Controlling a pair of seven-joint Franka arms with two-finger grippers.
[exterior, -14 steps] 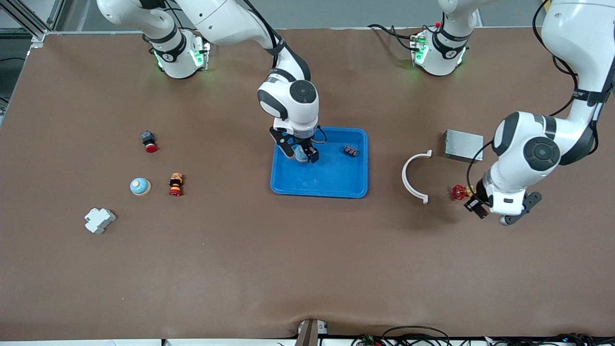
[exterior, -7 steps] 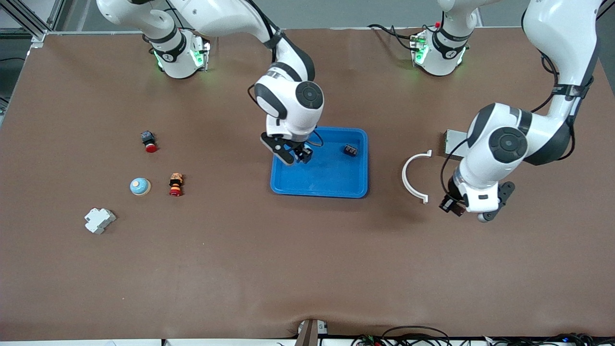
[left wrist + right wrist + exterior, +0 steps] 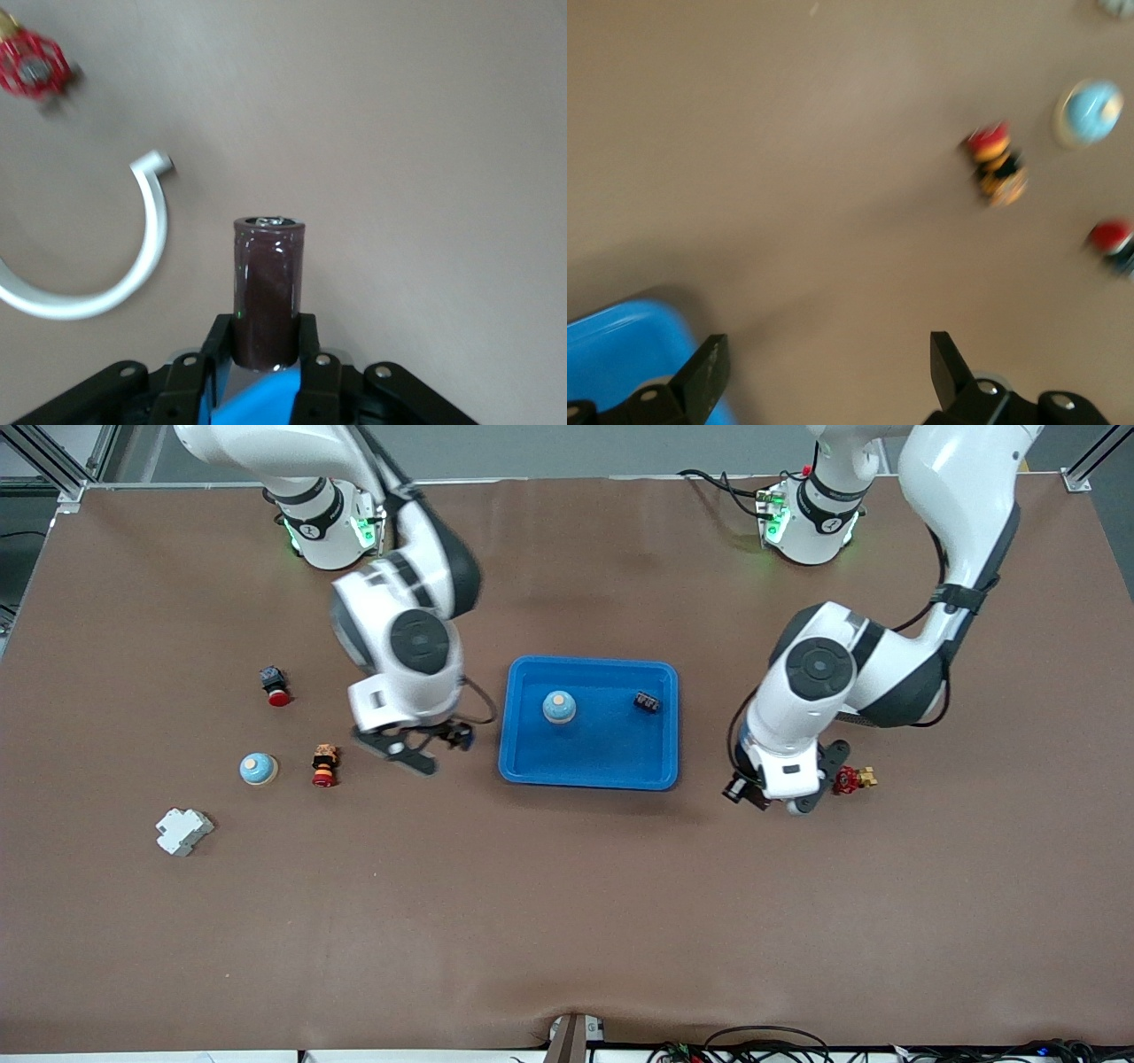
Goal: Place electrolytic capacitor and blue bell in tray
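Carrying a dark brown electrolytic capacitor (image 3: 269,292) upright between clenched fingers, the left gripper (image 3: 753,793) is seen over bare table between the blue tray (image 3: 523,766) and a white curved bracket (image 3: 97,274) (a red valve handle (image 3: 846,779) lies near). One blue bell (image 3: 559,707) already sits in the tray beside a small black component (image 3: 646,702). The right gripper (image 3: 416,748), released and empty, hangs beside the tray's end. Next, the capacitor must be brought over the tray and let go.
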